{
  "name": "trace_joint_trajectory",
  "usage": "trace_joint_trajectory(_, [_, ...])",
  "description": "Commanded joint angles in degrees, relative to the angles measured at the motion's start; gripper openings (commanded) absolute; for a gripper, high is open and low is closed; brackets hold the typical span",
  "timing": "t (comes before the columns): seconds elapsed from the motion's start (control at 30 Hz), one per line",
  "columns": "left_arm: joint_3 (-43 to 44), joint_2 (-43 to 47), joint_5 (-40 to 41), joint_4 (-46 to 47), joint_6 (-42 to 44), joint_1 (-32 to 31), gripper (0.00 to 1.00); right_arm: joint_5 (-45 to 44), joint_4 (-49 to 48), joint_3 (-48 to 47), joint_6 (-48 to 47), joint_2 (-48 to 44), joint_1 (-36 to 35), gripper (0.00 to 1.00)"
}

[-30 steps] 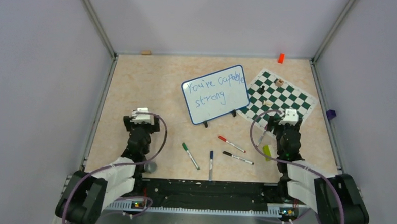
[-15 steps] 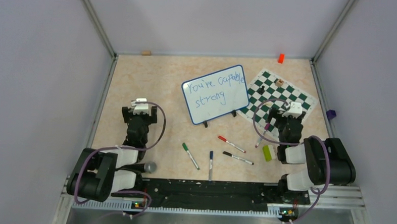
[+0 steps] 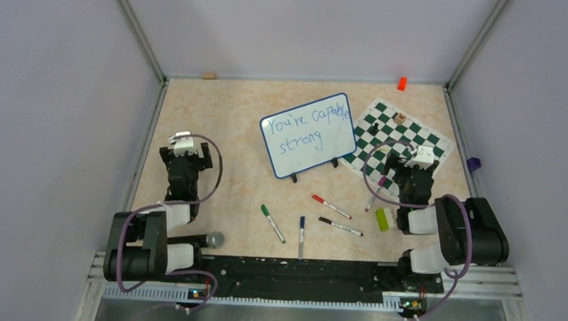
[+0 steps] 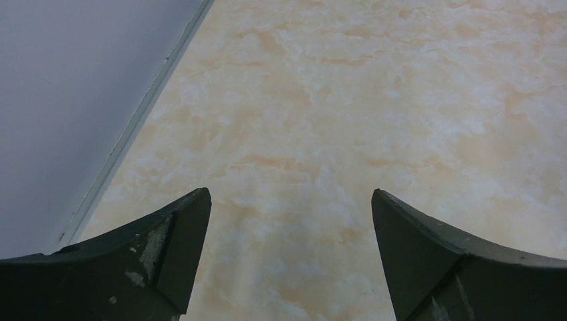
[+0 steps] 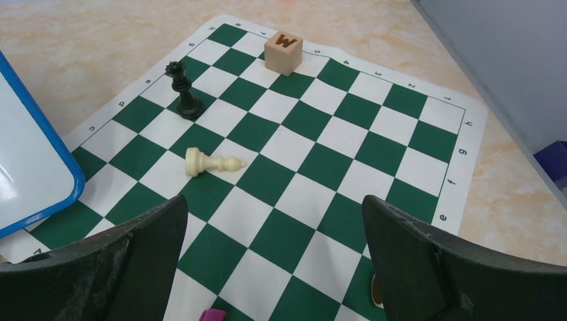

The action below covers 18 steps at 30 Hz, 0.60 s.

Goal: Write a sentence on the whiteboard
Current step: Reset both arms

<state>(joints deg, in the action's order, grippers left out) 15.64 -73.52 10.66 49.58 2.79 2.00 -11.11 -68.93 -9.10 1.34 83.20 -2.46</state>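
The whiteboard [image 3: 308, 134], white with a thin blue frame and two black feet, lies mid-table. On it is the sentence [image 3: 306, 127] in blue marker, "You're capable" with "strong" beneath. Its blue corner also shows in the right wrist view [image 5: 33, 170]. My left gripper [image 3: 182, 147] is open and empty over bare table at the left [image 4: 287, 207]. My right gripper [image 3: 420, 161] is open and empty over the near edge of the chess mat [image 5: 274, 214]. Several markers lie in front of the board: green [image 3: 272, 223], blue [image 3: 301, 236], red [image 3: 330, 206], black [image 3: 340, 226].
The green-and-white chess mat [image 3: 400, 136] lies right of the board with a black piece [image 5: 185, 90], a fallen white piece [image 5: 210, 162] and a wooden W block [image 5: 283, 53]. A purple marker [image 3: 374, 195], a yellow-green object [image 3: 383, 219], a microphone [image 3: 209, 239], an orange block [image 3: 402, 83].
The left gripper has moved left and farther up the table. The right gripper moved farther up the table too and has held still for the last half second.
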Motion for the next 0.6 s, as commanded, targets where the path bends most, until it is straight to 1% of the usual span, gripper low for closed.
trace_joint_trajectory(0.0, [-4.0, 3.55, -5.3, 6.79, -4.52, 2.53, 0.94, -0.45, -1.05, -1.27, 0.85, 0.06, 0.44, 0.99])
trace_joint_trajectory(0.07, [-3.94, 3.4, -6.89, 6.78, -5.55, 4.11, 0.91, -0.41, -1.04, -1.27, 0.91, 0.05, 0.41, 0.99])
trace_joint_trajectory(0.2, [-4.12, 3.57, -9.05, 6.83, -7.5, 6.56, 0.89, -0.43, -1.04, -1.27, 0.85, 0.11, 0.41, 0.99])
trace_joint_trajectory(0.27, [-4.37, 4.0, -10.1, 6.8, -7.15, 7.05, 0.88, -0.44, -1.08, -1.27, 0.86, 0.04, 0.44, 0.99])
trace_joint_trajectory(0.33, [-4.7, 5.16, -15.85, 5.93, -5.96, 7.05, 0.89, -0.41, -1.04, -1.26, 0.92, 0.04, 0.41, 0.99])
trace_joint_trajectory(0.37, [-5.25, 5.32, -19.02, 6.51, -7.0, 7.03, 0.9, -0.42, -1.04, -1.27, 0.86, 0.06, 0.39, 0.99])
trace_joint_trajectory(0.4, [-6.96, 2.84, -20.08, 12.02, -7.33, 6.86, 0.9, -0.41, -1.06, -1.27, 0.85, 0.11, 0.42, 0.99])
trace_joint_trajectory(0.43, [-9.55, -1.68, -20.11, 21.53, -6.21, 6.17, 0.92, -0.47, -1.04, -1.29, 0.86, 0.04, 0.42, 0.99])
trace_joint_trajectory(0.47, [-10.99, -8.39, -19.01, 31.73, -6.27, 5.77, 0.93, -0.45, -1.04, -1.27, 0.88, 0.12, 0.44, 0.99])
trace_joint_trajectory(0.5, [-10.97, -14.48, -19.79, 42.21, -6.42, 5.99, 0.92, -0.48, -1.04, -1.28, 0.86, 0.12, 0.43, 0.99])
trace_joint_trajectory(0.53, [-9.58, -13.38, -20.75, 34.26, -6.0, 5.98, 0.91, -0.5, -1.02, -1.28, 0.86, 0.11, 0.39, 0.99])
trace_joint_trajectory(0.57, [-6.86, -7.56, -21.64, 20.96, -4.05, 5.29, 0.91, -0.55, -0.97, -1.31, 0.83, 0.08, 0.43, 0.99])
